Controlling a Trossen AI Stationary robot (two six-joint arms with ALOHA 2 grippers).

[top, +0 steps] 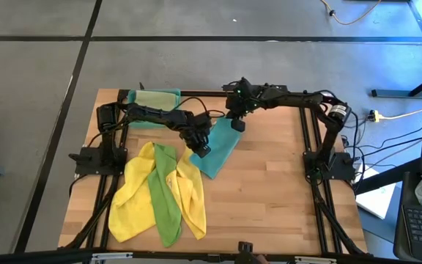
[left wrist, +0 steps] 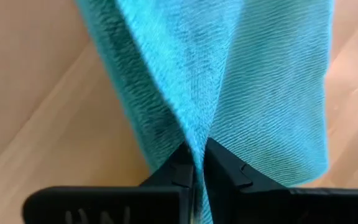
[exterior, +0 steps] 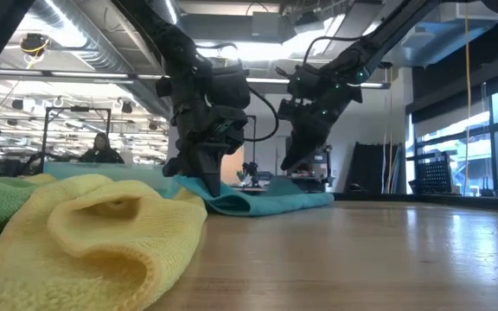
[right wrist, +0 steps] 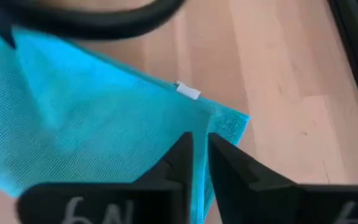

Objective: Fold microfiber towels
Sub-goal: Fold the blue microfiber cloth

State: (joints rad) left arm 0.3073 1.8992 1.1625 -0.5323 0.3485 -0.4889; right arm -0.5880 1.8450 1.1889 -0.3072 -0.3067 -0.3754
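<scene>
The teal towel [top: 217, 152] lies on the wooden table [top: 269, 198] near its centre, running from the far middle toward the near left. The left hand [top: 200, 149] sits at the towel's near-left edge; the left wrist view shows its fingers [left wrist: 225, 168] nearly pressed together with a raised fold of teal cloth pinched between them. The right hand [top: 237, 123] sits at the towel's far corner; the right wrist view shows its fingers [right wrist: 229, 163] close together at the towel edge, beside a small white label [right wrist: 188, 91], with cloth in the narrow gap.

Surrounding items: two yellow towels [top: 187, 192] and a bright green towel [top: 166, 199] lie in a loose overlapping pile at the near left, touching the teal towel's near-left end. A pale olive-green towel [top: 154, 99] rests on a teal tray [top: 146, 122] at the far-left corner, behind the left arm. In the low view the yellow pile [exterior: 102, 229] fills the foreground and hides part of the teal towel [exterior: 266, 202]. A person [exterior: 100, 149] sits in the room beyond.
</scene>
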